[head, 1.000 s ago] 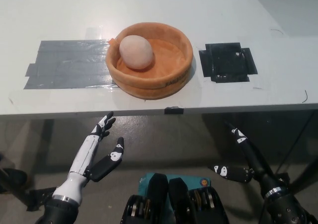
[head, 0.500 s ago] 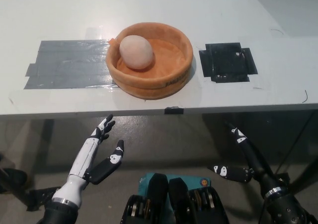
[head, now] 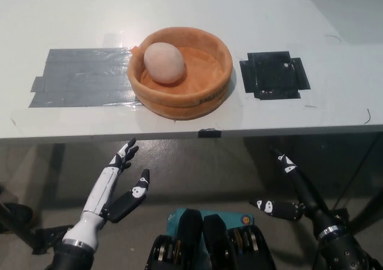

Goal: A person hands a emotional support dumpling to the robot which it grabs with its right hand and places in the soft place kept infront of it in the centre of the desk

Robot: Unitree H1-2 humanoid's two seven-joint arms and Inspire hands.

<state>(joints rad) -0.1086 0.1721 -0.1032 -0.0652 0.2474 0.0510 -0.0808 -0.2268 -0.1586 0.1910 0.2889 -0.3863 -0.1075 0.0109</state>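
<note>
A smooth white desk (head: pixel 179 6) fills the upper half of the head view, its front edge running straight across the middle of the picture. At the desk's centre sits a round, soft orange basket (head: pixel 206 87) with a thick padded wall and a plush, fabric-like surface. Inside it, against the left part of the wall, lies the emotional support dumpling (head: pixel 163 63), a pale pinkish-white, egg-shaped lump with a matte skin. The rest of the basket floor is bare.

To the basket's left, a wide patch of grey tape (head: pixel 81 85) lies flat on the desk, made of overlapping strips with uneven ends; its right end reaches the basket. To the basket's right, set a little apart, is a smaller square of black tape (head: pixel 274 75) with ragged corners. A small dark clip (head: pixel 209 132) sits on the desk's front edge, just below the basket. The far part of the desk is open surface.

Both hands hang below the desk edge, well apart from the basket. The white left hand (head: pixel 122 183) is at lower left, palm turned inward, fingers spread and pointing up toward the desk, holding nothing. The black right hand (head: pixel 293 189) is at lower right, fingers apart and extended, thumb held out sideways, also empty.
</note>
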